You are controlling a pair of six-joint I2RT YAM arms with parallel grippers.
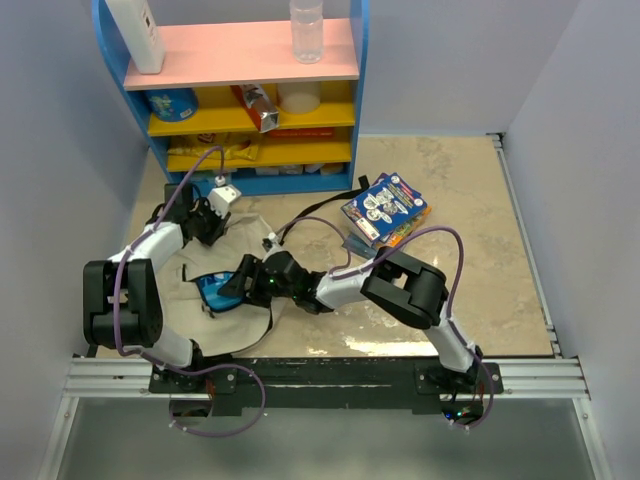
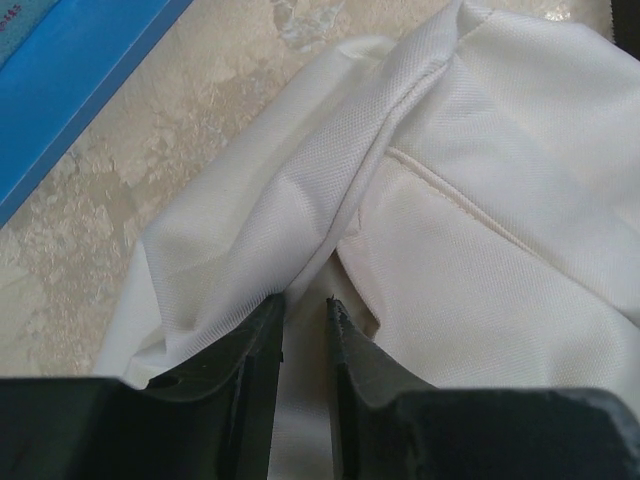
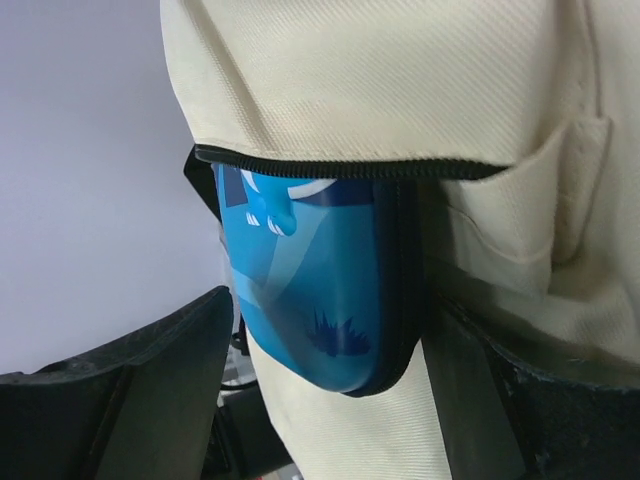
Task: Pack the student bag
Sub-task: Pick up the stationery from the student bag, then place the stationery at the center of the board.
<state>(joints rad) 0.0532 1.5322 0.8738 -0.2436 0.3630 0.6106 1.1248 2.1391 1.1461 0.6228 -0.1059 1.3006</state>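
The student bag (image 1: 245,325), cream fabric with a black zipper line, lies crumpled on the table left of centre. My left gripper (image 1: 205,228) is at its far edge. In the left wrist view the jaws (image 2: 305,300) stand narrow, pinching a fold of the bag (image 2: 480,200). My right gripper (image 1: 238,285) reaches in from the right with a blue pencil case (image 1: 212,288). The right wrist view shows the case (image 3: 320,250) between the fingers of the right gripper (image 3: 328,315), its upper part under the zipper edge of the bag's (image 3: 380,80) opening.
A blue, yellow and pink shelf (image 1: 250,70) stands at the back, with a bottle (image 1: 306,30) and a white container (image 1: 135,35) on top. A stack of colourful books (image 1: 385,210) lies right of the bag. A black strap (image 1: 330,197) trails toward them. The shelf's blue base (image 2: 80,80) is close to the left gripper.
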